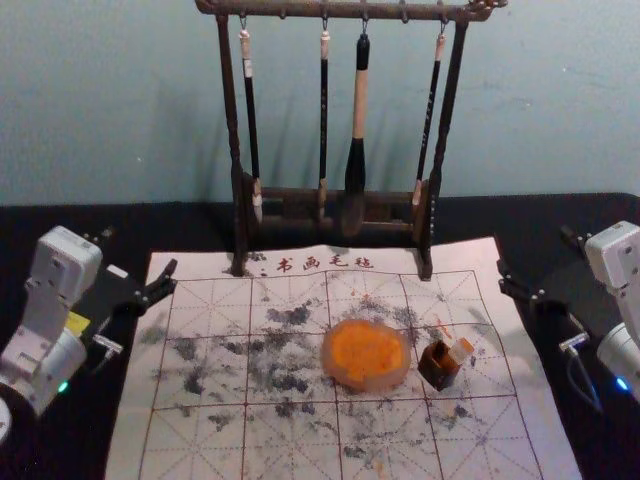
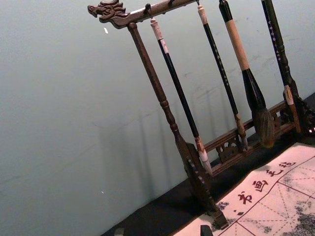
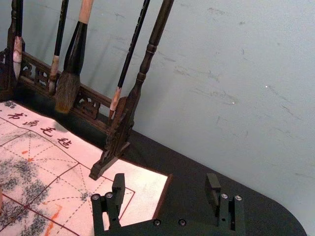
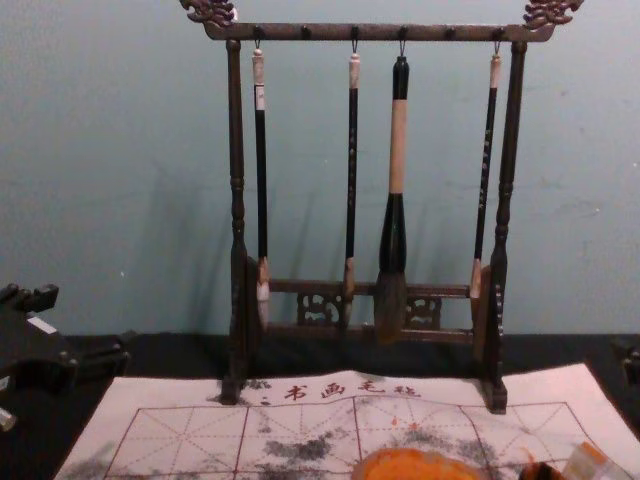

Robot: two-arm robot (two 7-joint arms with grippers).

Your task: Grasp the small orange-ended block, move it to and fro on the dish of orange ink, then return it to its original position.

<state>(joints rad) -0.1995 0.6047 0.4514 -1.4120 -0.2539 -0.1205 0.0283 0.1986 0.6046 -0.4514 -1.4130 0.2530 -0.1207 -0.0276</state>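
Leaning against a dark pot (image 1: 438, 370), the orange-ended block (image 1: 460, 350) is left ungripped.
The block is seen tilted just right of the orange ink dish (image 1: 372, 384), on a marked sheet (image 1: 480, 256). The left gripper (image 1: 138, 259) is held near the sheet's left edge, the right gripper (image 1: 537, 259) near its right edge; the fingers of both are spread open. Brushes (image 1: 358, 110) are hung from a wooden rack (image 1: 345, 10) on the far side.

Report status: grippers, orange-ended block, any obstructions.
Left gripper open, mat's left edge. Right gripper open, mat's right edge. Orange-ended block ungripped, at the dark pot. Brush rack behind, apparently no obstruction.
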